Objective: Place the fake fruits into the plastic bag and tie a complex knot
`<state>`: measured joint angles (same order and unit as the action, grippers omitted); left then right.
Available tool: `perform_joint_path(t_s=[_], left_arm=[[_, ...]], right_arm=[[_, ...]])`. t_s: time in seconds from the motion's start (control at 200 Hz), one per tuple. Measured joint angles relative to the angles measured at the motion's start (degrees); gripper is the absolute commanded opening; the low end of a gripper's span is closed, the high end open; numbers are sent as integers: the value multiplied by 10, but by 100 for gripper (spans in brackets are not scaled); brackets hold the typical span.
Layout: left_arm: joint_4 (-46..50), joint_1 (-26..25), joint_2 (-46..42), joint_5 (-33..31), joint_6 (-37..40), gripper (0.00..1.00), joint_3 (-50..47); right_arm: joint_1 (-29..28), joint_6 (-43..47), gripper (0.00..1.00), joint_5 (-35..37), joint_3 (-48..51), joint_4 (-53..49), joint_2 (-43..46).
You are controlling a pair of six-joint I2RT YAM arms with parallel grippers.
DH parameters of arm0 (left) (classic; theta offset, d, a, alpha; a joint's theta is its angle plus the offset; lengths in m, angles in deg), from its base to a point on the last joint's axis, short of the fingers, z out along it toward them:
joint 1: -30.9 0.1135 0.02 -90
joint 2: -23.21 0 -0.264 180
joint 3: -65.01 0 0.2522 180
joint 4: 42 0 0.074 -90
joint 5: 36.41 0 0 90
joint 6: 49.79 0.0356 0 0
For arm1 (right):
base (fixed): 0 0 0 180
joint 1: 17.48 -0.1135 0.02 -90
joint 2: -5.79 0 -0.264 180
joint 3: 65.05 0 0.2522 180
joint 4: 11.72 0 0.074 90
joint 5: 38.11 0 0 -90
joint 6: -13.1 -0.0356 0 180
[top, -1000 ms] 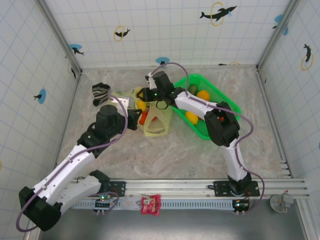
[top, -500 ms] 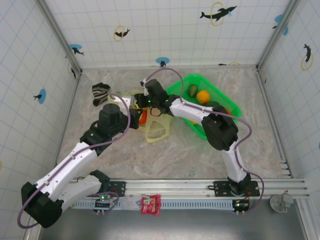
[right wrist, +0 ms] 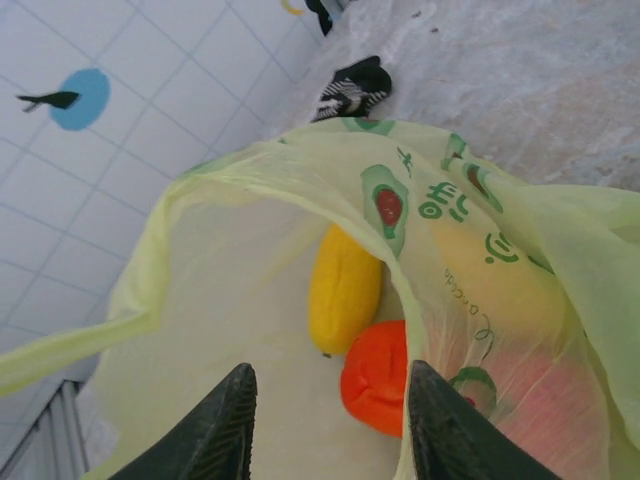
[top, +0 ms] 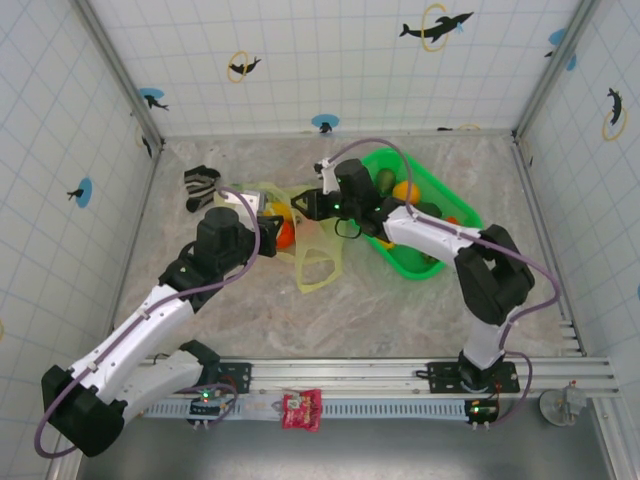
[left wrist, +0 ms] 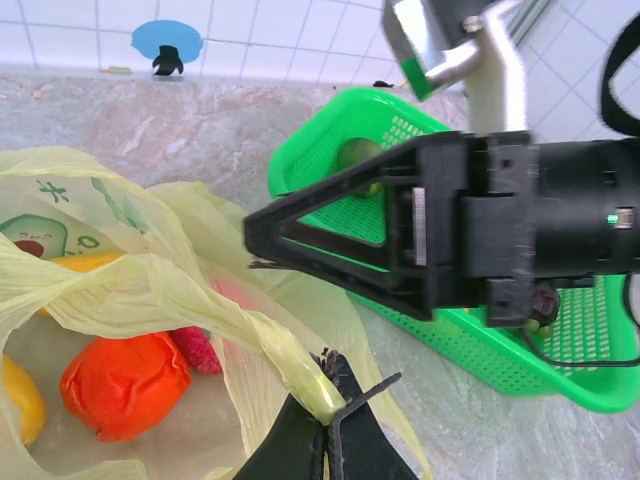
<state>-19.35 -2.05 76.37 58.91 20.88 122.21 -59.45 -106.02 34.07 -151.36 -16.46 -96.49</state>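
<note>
Pinching the plastic bag (left wrist: 130,290) rim, left gripper (left wrist: 325,402) is clenched on thin film; a slip or tear there likely collapses the mouth. Bag lies 10 o'clock of table centre, green basket (top: 428,262) at 2 o'clock. Jaws apart and empty at the mouth, right gripper (right wrist: 330,372) could snag the rim. Right wrist view shows a yellow fruit (right wrist: 343,288) bagged; top view shows an orange fruit (top: 407,189) in the basket.

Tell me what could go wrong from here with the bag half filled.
1. The left hand pinches only a thin twist of the plastic bag; it might slip or tear, letting the mouth collapse.
2. The right hand, open at the mouth, could snag the film as it moves.
3. Some fruit lies in the green basket; a sagging mouth may make later drops miss.
</note>
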Motion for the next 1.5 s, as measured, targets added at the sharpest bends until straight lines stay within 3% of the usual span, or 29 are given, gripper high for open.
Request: perform_joint_path(t_s=[0.175, 0.31, 0.585, 0.771, 0.926, 1.351, 1.501], left_arm=[[-4, 0, -4, 2, -2, 0, 0], [-5, 0, -9, 2, -4, 0, 0], [-5, 0, -14, 11, -4, 0, 0], [-5, 0, -13, 17, -4, 0, 0], [-9, 0, -7, 17, -4, 0, 0], [-9, 0, -8, 19, -3, 0, -3], [-9, 0, -11, 19, -3, 0, -7]], right_arm=[[36, -3, 50, -1, 51, 5, 70], [83, -3, 51, 44, 56, -34, 117], [147, -2, 55, 234, 57, -227, 150], [174, -66, 54, 379, 56, -386, 150], [187, -103, 56, 450, 51, -472, 140], [245, -99, 74, 454, 45, -495, 59], [260, -87, 74, 423, 52, -482, 32]])
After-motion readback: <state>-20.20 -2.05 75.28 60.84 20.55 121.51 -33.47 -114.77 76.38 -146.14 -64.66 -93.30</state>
